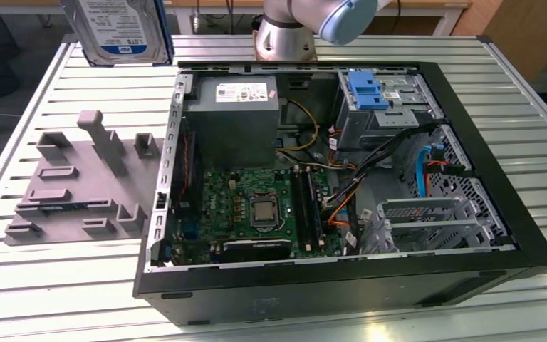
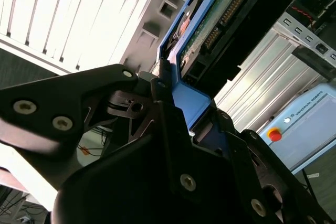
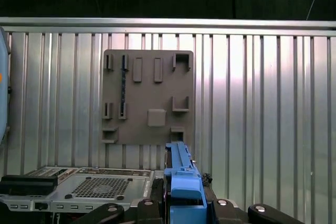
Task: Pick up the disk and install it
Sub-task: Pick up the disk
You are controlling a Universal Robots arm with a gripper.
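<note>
The claw (image 2: 189,103) is clamped shut on the blue bracket of the disk (image 1: 122,28), which hangs in the air above the far part of the desk (image 1: 65,285), at the exterior view's left. By my reading the pick-up is done and the install is left: the disk is well apart from the open computer case (image 1: 350,288) and its drive cage (image 1: 435,221). The grey holder block (image 1: 74,185) lies beside the case. I count one claw, one disk, one block, one case.
</note>
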